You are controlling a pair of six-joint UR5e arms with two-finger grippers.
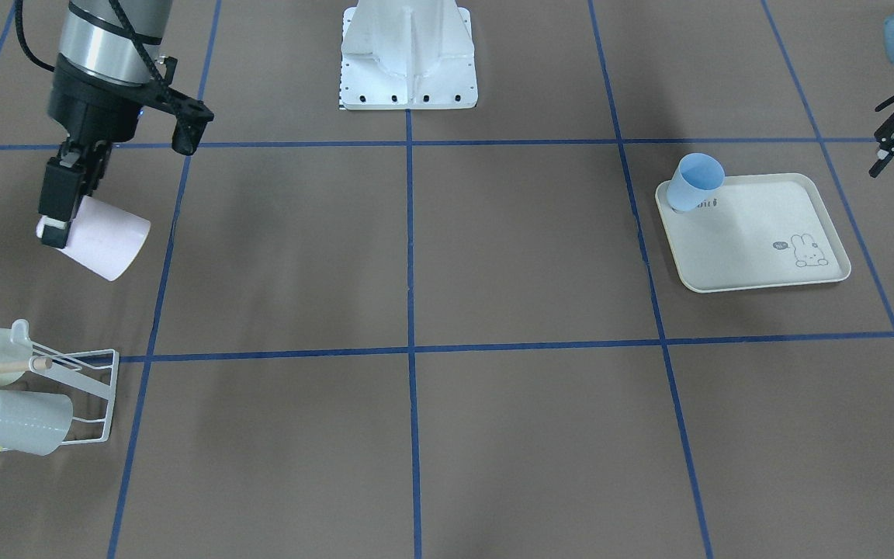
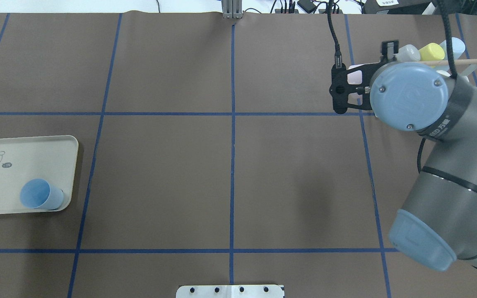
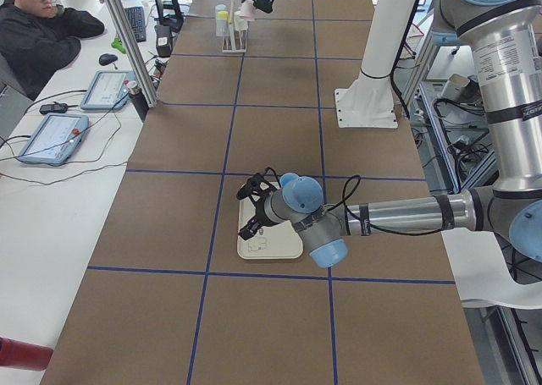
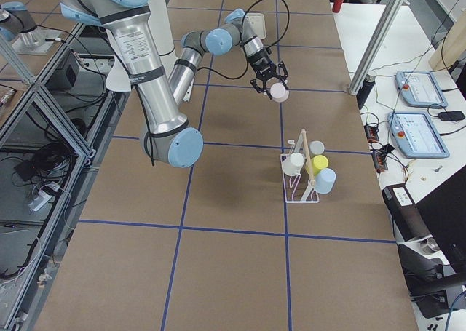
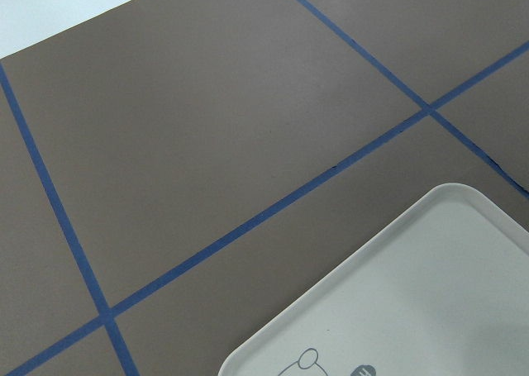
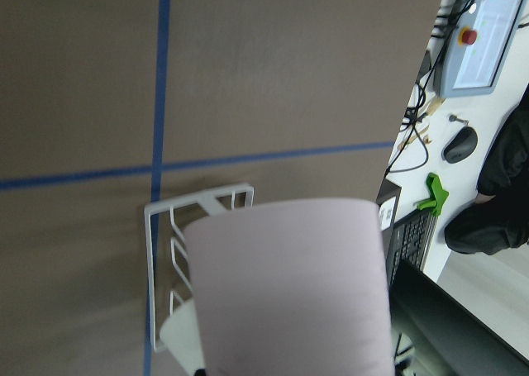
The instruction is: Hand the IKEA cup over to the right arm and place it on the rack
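Now the right gripper [image 1: 59,227] is clamped on the pale pink cup [image 1: 109,247] at its rim.
The cup hangs tilted on its side above the table [image 1: 493,256], near the white wire rack [image 1: 98,392] but apart from it. Other cups [image 1: 20,421] sit on the rack's prongs. Well away, the left gripper [image 3: 248,207] hovers by the cream tray [image 1: 757,264], which holds a blue cup [image 1: 695,182]. Its jaws are spread.

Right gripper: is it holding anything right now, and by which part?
Yes: the right gripper is shut on the pink cup, pinching one end; the rest sticks out sideways. Whether that end is rim or base cannot be told.
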